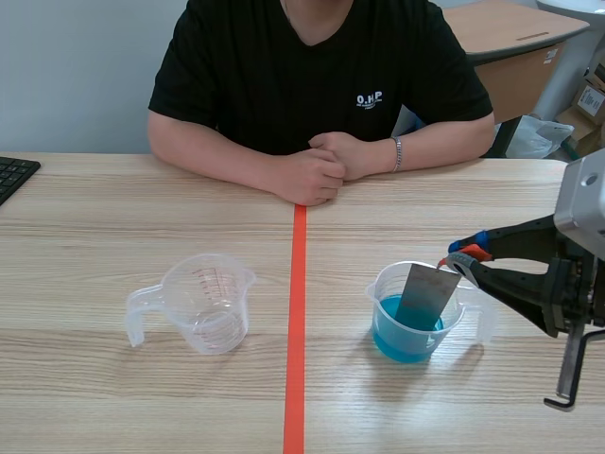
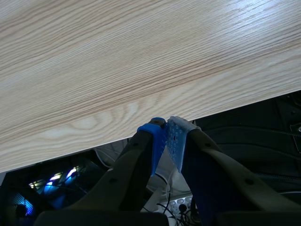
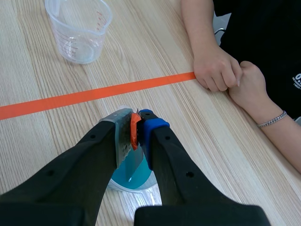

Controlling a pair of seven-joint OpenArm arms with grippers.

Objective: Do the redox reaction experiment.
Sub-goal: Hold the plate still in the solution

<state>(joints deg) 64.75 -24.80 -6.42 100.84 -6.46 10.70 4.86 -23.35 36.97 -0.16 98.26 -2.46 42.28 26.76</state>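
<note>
An office: keyboard (image 1: 14, 175), another desk (image 1: 506, 26), cardboard boxes (image 1: 591, 99).

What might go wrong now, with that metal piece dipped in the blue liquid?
The right gripper holds the metal plate only by a red clip on its top edge, so it might slip and splash. A sideways pull might tip the clear cup and spill the blue liquid toward the person's hands.
</note>
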